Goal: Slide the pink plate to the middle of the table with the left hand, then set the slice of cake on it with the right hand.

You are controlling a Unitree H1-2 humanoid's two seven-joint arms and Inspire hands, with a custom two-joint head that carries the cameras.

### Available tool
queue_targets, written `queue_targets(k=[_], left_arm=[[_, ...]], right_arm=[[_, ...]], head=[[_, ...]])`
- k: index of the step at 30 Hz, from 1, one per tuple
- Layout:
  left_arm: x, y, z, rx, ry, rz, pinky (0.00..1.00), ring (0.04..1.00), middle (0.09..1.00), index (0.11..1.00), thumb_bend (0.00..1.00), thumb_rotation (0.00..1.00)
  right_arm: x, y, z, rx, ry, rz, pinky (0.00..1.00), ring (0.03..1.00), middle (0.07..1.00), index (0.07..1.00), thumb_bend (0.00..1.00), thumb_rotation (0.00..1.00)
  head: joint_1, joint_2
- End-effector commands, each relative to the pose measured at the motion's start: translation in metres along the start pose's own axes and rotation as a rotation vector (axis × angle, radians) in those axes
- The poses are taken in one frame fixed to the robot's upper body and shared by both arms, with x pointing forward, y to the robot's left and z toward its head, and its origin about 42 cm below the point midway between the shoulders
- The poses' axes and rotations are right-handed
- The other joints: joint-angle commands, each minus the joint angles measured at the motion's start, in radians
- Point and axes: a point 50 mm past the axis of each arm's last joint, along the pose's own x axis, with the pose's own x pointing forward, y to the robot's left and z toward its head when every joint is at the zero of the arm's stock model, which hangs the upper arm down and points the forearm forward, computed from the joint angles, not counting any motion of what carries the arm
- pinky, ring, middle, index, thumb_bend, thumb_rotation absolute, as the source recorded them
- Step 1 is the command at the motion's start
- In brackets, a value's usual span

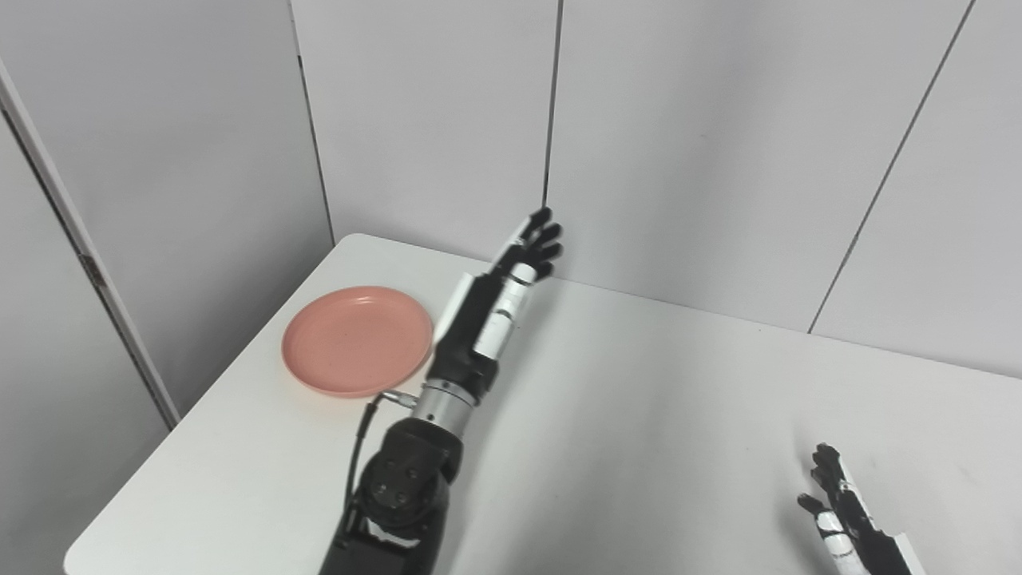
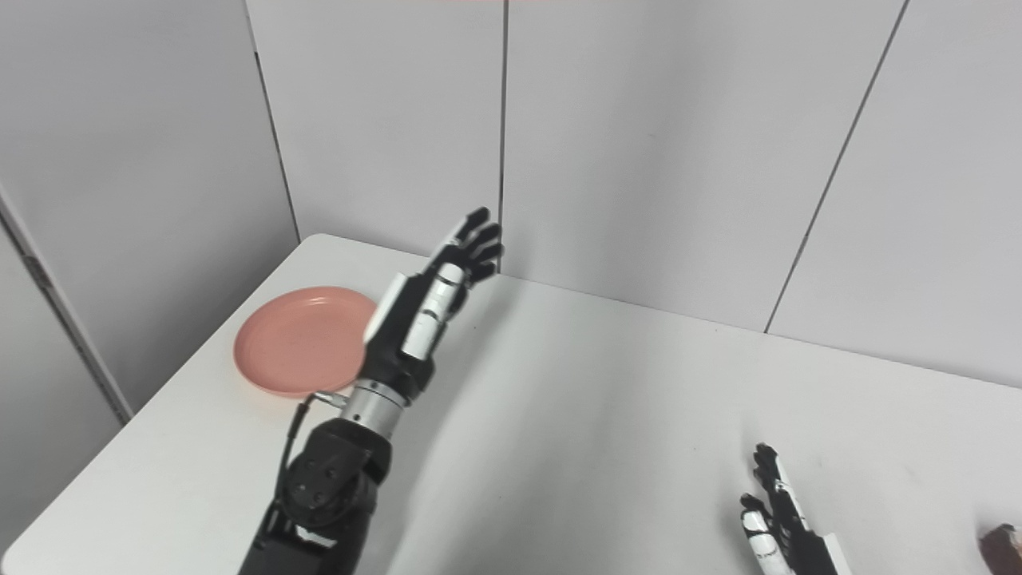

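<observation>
Left hand point(image 1: 511, 287) is reaching out flat with fingers apart and holding nothing, just right of the pink plate point(image 1: 357, 341) lying near the white bench's point(image 1: 639, 415) left edge, while the right hand point(image 2: 778, 519), far right of the plate, is also resting open beside a dark cake slice point(image 2: 1002, 545) at the frame edge.

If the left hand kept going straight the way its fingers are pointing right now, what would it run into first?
Probably the grey wall panel behind the table. The left hand, open, points up and away past the far table edge, with the pink plate off to its side. Depth is uncertain.
</observation>
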Motion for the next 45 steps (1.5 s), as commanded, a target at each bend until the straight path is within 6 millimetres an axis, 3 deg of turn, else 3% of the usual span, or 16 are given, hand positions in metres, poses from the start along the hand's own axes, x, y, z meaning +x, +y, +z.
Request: queue_targets(k=[1, 6, 13, 36, 45], left_arm=[[0.013, 0.007, 0.028, -0.009, -0.104, 0.038, 0.91, 0.906, 0.922, 0.901, 0.43, 0.99], [0.011, 0.043, 0.045, 0.026, -0.153, 0.14, 0.91, 0.916, 0.926, 0.914, 0.41, 1.0], [0.007, 0.079, 0.048, 0.043, -0.157, 0.256, 0.9, 0.915, 0.921, 0.906, 0.42, 1.0], [0.0, 0.138, 0.031, 0.05, -0.071, 0.514, 0.9, 0.914, 0.93, 0.916, 0.34, 1.0], [-0.003, 0.158, 0.023, 0.043, -0.051, 0.554, 0.97, 0.948, 0.954, 0.945, 0.34, 1.0]], right_arm=[[-0.014, -0.003, -0.019, -0.004, 0.084, 0.01, 1.0, 1.0, 1.0, 1.0, 0.31, 1.0], [-0.015, -0.006, -0.018, 0.006, 0.1, 0.003, 1.0, 1.0, 1.0, 1.0, 0.31, 1.0], [-0.015, -0.011, -0.018, -0.01, 0.103, 0.007, 1.0, 1.0, 1.0, 1.0, 0.3, 1.0], [-0.016, -0.02, -0.017, -0.019, 0.09, 0.004, 1.0, 1.0, 1.0, 1.0, 0.27, 1.0], [-0.016, -0.022, -0.015, -0.024, 0.087, 0.012, 1.0, 1.0, 1.0, 1.0, 0.29, 1.0]], head=[[0.01, 0.002], [0.028, 0.006], [0.048, 0.013], [0.107, 0.024], [0.114, 0.034]])
